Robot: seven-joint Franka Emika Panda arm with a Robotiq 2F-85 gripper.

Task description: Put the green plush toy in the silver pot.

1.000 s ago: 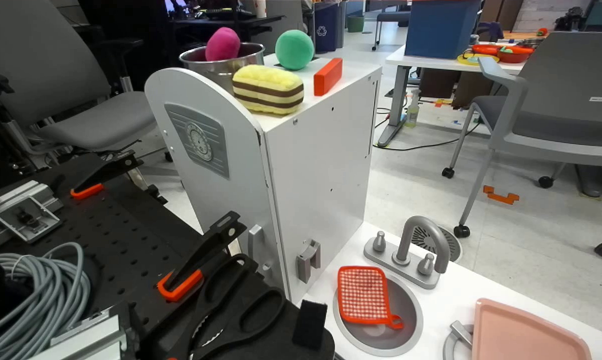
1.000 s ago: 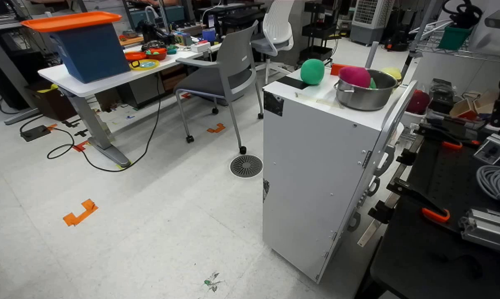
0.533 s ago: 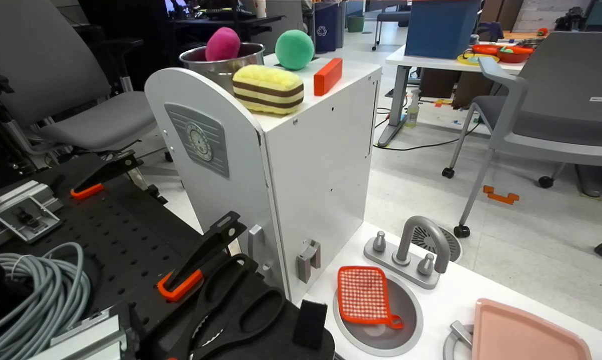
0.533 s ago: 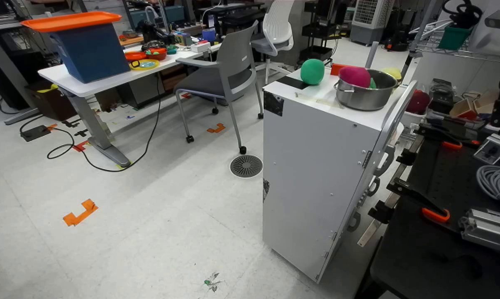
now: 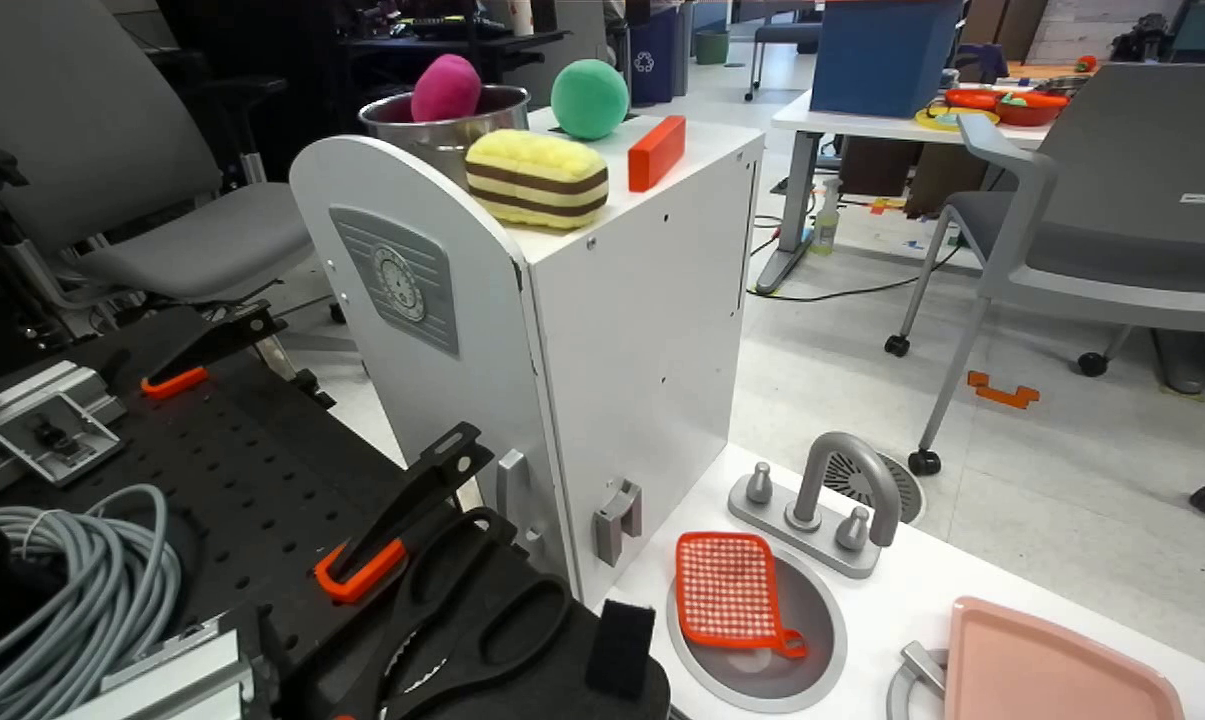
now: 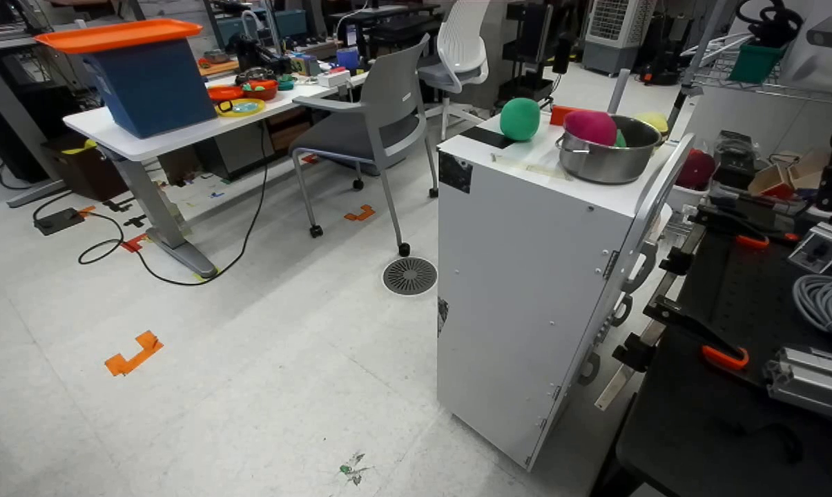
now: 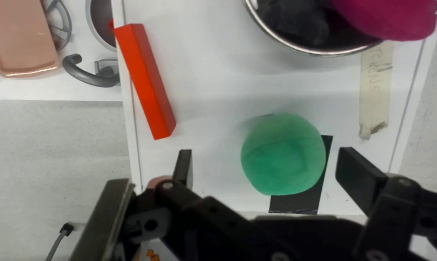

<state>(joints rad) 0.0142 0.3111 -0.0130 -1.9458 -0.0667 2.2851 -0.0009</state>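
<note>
The green plush toy (image 5: 589, 99) is a round green ball on the white cabinet top, in both exterior views (image 6: 520, 119). In the wrist view the toy (image 7: 283, 174) lies between the two fingers, with gaps on both sides. My gripper (image 7: 264, 154) is open and empty, with its fingertips above the toy in the wrist view. The silver pot (image 6: 605, 166) stands beside the toy on the same top (image 5: 432, 142), and its rim (image 7: 314, 53) shows in the wrist view. A pink ball (image 6: 589, 128) rests in the pot, with something green partly hidden behind it.
A red-orange block (image 7: 145, 81) lies at the side edge of the cabinet (image 5: 652, 320) top. A yellow striped block (image 5: 537, 180) sits against the pot near the upright arched panel (image 5: 362, 180). Lower down are a toy faucet (image 5: 812, 500) and sink (image 5: 822, 640).
My gripper is still out of both exterior views, above the green toy. The toy, pot, pink ball and blocks have not moved.
</note>
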